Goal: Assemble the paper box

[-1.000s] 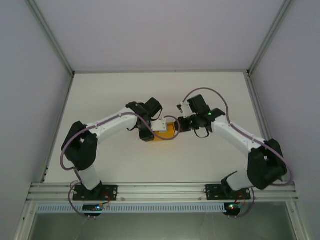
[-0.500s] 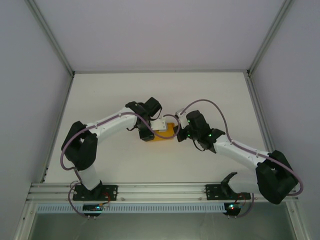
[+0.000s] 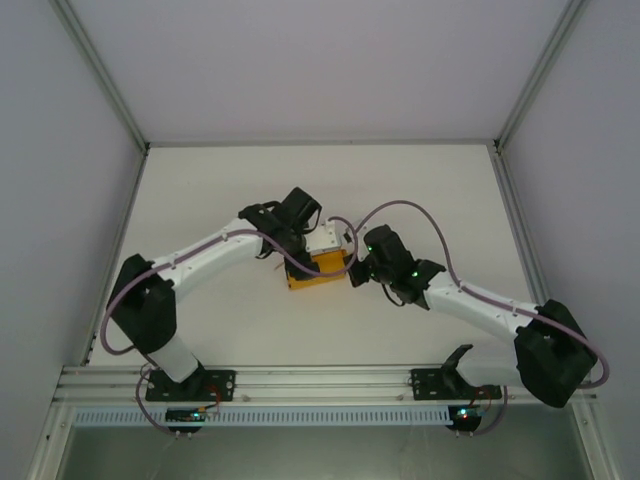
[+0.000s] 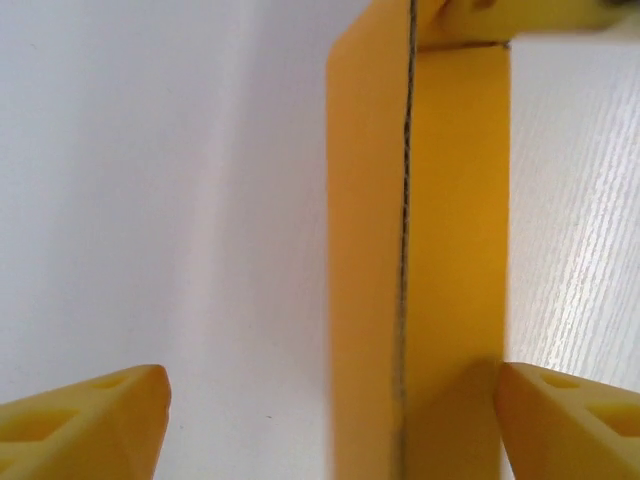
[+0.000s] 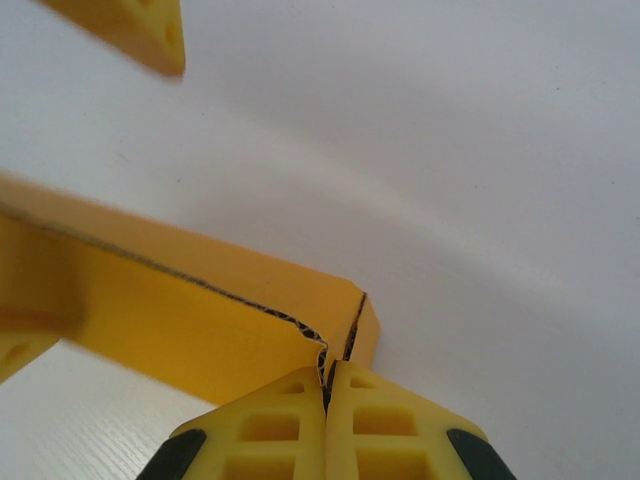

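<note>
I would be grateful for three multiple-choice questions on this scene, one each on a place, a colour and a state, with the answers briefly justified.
1. Where on the table is the paper box?
A. at the far left corner
B. near the middle
C. at the near right edge

2. What colour is the paper box?
A. orange-yellow
B. green
C. blue

3. How does the left gripper stand?
A. shut on the box
B. shut on nothing
C. open, with a card wall between its fingers

Answers:
1 B: the top view shows it about mid-table.
2 A: the card is orange-yellow in every view.
3 C: the left wrist view shows the fingers wide apart, with the card standing between them, nearer one finger.
</note>
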Action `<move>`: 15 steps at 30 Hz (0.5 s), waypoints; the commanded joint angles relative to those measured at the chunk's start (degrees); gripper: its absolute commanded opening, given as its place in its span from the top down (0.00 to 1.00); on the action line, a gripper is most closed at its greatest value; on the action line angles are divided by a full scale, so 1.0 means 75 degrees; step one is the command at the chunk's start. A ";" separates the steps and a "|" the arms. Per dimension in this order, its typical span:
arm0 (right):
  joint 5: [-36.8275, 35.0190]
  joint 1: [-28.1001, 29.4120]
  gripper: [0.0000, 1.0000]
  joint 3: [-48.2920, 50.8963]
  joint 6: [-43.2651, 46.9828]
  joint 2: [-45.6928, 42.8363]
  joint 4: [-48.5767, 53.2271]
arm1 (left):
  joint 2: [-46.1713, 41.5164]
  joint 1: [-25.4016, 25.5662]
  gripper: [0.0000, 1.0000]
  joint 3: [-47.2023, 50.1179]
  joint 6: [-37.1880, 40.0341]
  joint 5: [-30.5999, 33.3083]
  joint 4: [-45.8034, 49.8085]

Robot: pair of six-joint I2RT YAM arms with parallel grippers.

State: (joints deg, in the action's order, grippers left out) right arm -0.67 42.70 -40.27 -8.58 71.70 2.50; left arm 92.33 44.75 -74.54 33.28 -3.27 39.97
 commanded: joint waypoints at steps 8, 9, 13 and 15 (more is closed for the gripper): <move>-0.0938 0.0184 1.00 -0.0592 -0.0585 0.0424 0.1065 | -0.1574 -0.0247 0.00 0.0976 -0.2221 0.1483 -0.0730; -0.1010 0.0203 1.00 -0.0651 -0.0713 0.0424 0.1175 | -0.1770 -0.0250 0.00 0.1071 -0.2685 0.1681 -0.0663; -0.1457 0.0411 1.00 -0.0833 -0.1036 0.0487 0.1391 | -0.2613 -0.0246 0.00 0.1624 -0.4035 0.1777 -0.0637; -0.1879 0.0588 1.00 -0.1025 -0.1267 0.0592 0.1648 | -0.2933 -0.0242 0.00 0.1878 -0.4627 0.1869 -0.0566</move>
State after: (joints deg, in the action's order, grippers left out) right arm -9.17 45.56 -45.50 -14.46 74.67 9.43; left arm 73.36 42.85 -62.24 9.34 8.08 35.73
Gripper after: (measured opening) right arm 0.044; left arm 0.994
